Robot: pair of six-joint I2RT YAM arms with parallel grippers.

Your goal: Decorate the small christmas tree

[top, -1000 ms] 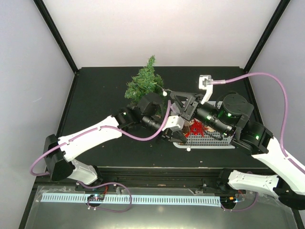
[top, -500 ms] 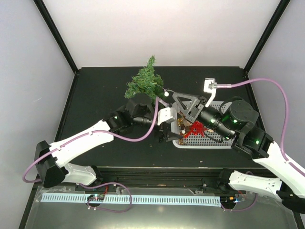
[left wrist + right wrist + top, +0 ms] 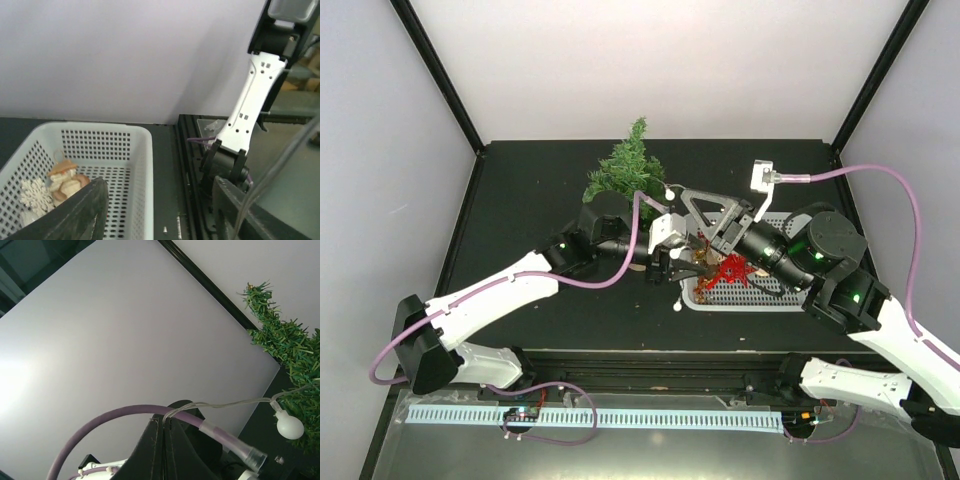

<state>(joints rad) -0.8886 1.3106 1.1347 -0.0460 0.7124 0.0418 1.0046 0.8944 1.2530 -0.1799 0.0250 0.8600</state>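
The small christmas tree (image 3: 625,175) stands at the back of the black table; its green branches (image 3: 292,352) fill the right edge of the right wrist view. My right gripper (image 3: 684,193) (image 3: 164,423) is shut on the clear wire of a light string, and one white bulb (image 3: 290,426) (image 3: 668,190) hangs against the tree. Another bulb (image 3: 677,305) sits near the table's front edge. My left gripper (image 3: 678,266) (image 3: 160,215) is open with nothing between its fingers, beside the white basket (image 3: 145,150).
The perforated white basket (image 3: 760,303) holds a red star (image 3: 730,270), a white snowflake (image 3: 35,195) and a small wooden figure (image 3: 65,177). The right arm's white link (image 3: 250,110) rises past the table's edge. Purple cables loop over both arms.
My left gripper went from shut to open and swung back toward the basket's near-left corner. The right gripper kept its pinch on the wire, shifting slightly right, away from the tree.
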